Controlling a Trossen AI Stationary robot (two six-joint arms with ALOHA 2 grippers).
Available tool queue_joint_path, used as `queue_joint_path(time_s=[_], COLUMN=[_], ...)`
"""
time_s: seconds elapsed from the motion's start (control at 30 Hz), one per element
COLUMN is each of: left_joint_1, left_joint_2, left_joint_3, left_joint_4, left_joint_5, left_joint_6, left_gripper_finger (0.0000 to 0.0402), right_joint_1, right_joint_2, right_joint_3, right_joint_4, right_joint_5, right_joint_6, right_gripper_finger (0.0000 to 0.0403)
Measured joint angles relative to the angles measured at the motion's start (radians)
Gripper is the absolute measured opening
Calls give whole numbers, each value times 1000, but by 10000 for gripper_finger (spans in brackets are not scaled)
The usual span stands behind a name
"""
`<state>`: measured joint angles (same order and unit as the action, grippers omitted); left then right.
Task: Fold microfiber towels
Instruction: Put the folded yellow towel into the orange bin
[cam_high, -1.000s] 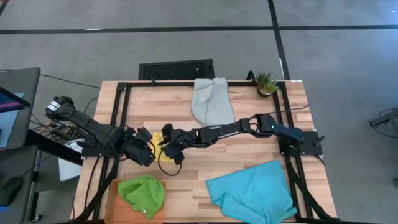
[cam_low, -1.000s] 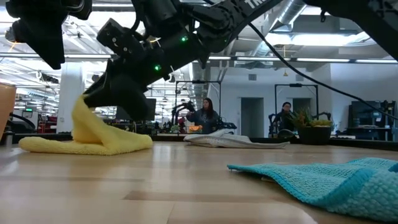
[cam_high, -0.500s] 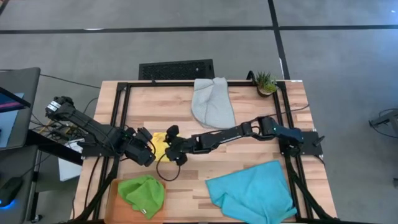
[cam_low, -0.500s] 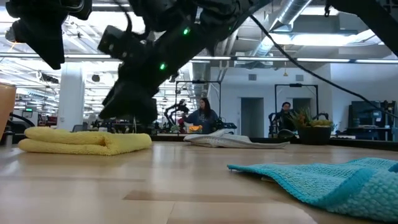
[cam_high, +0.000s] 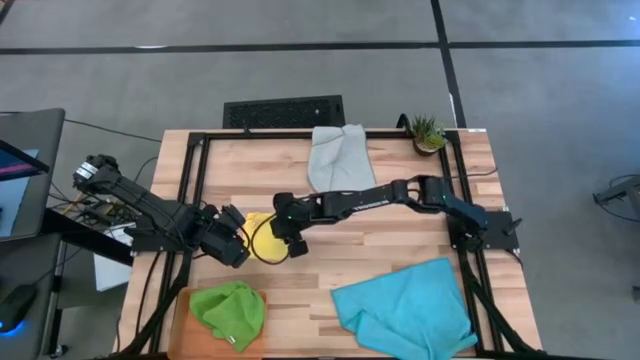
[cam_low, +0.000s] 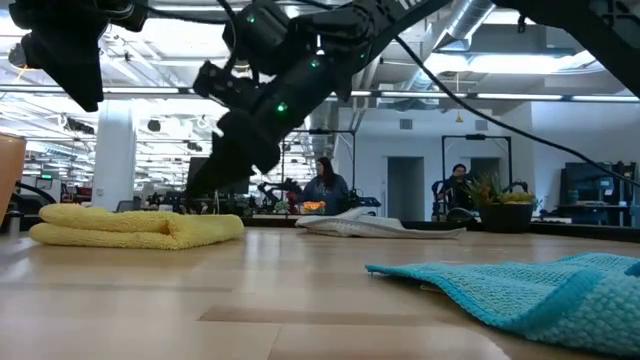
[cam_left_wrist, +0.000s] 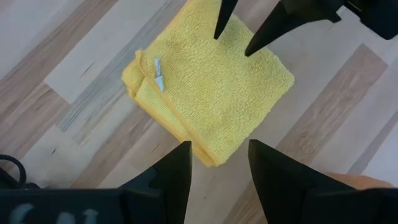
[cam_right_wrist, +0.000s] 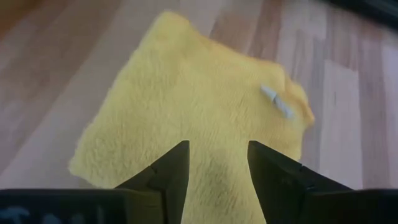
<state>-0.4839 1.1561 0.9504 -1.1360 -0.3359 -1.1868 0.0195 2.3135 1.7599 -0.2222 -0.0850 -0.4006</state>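
- Fingers of right gripper (cam_high: 291, 243) spread apart, holding nothing, hovering over yellow towel (cam_high: 262, 236); both tips show above the towel in right wrist view, no contact seen.
- Fingers of left gripper (cam_high: 240, 240) also spread and empty, just beside yellow towel's left edge, towel ahead of the tips in left wrist view.
- Yellow towel folded, flat on wood surface (cam_high: 400, 250), left of centre; roughly square so no clear long axis, small white tag (cam_left_wrist: 158, 72) near one corner, layered fold edge visible in low view.
- Right arm stretched long across surface from right side toward the left, wrist angled down.
- Left arm reaches in from left edge, gripper well above the table.
- Green towel (cam_high: 230, 312) bunched at front left, turquoise towel (cam_high: 405, 308) front right, grey towel (cam_high: 340, 165) at back.
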Motion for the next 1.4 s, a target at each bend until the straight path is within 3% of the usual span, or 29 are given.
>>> queue_joint_path(time_s=[0.17, 0.33, 0.67, 0.87, 1.07, 1.2, 1.4], left_joint_1=[0, 0, 0, 0, 0, 0, 0], left_joint_2=[0, 0, 0, 0, 0, 0, 0], left_joint_3=[0, 0, 0, 0, 0, 0, 0], left_joint_4=[0, 0, 0, 0, 1, 1, 1], left_joint_5=[0, 1, 11, 18, 18, 18, 26], left_joint_6=[0, -1, -5, -7, -7, -7, -14], left_gripper_finger=[151, 151, 151, 151, 151, 151, 151], right_joint_1=[-3, -1, -9, -13, -20, -25, -31], right_joint_2=[-1, 24, 119, 142, 139, 139, 139], right_joint_3=[2, 6, 2, 5, 7, 7, 6], right_joint_4=[49, 152, 209, 209, 158, 135, 118], right_joint_5=[-89, -99, -87, 17, 22, 20, 25], right_joint_6=[-35, -40, 1, 30, 72, 72, 69], right_gripper_finger=[184, 184, 184, 185, 185, 151, 41])
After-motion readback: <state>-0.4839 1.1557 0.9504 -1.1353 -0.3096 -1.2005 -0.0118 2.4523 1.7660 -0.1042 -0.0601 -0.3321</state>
